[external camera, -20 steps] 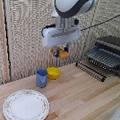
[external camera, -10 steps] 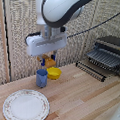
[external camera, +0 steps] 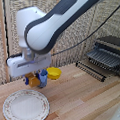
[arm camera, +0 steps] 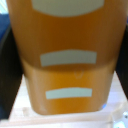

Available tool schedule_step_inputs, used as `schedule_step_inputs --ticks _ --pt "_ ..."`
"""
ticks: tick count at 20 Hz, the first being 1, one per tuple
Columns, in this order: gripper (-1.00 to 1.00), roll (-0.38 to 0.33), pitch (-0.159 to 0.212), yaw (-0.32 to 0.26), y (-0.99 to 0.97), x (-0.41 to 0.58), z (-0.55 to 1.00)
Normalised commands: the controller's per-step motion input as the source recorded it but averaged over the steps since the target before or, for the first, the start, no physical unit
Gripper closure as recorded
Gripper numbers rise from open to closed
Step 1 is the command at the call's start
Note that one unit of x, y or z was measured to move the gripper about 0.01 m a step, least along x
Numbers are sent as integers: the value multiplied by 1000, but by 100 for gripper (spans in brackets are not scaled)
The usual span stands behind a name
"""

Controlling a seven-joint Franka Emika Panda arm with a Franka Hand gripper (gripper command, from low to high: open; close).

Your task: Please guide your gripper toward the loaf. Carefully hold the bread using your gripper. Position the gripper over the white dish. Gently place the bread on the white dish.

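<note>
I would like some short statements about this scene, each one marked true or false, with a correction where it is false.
1. The gripper holds the bread between its fingers. True.
2. The bread already lies on the white dish. False: the dish bears nothing, and the bread is in the air in the gripper.
3. The gripper hangs directly above the middle of the white dish. False: in the exterior view it is behind the dish's far rim, close to the blue cup.
4. A yellow bowl stands on the wooden table. True.
5. A black rack stands at the exterior view's left. False: it is at that view's right.
</note>
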Motion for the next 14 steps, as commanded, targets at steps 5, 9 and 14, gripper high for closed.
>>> schedule_step_inputs --ticks 5,9,14 --pt "100 -86 -1 57 201 279 -346" --pt "100 -94 0 63 29 389 -326" --pt "100 -62 0 58 47 300 -327"
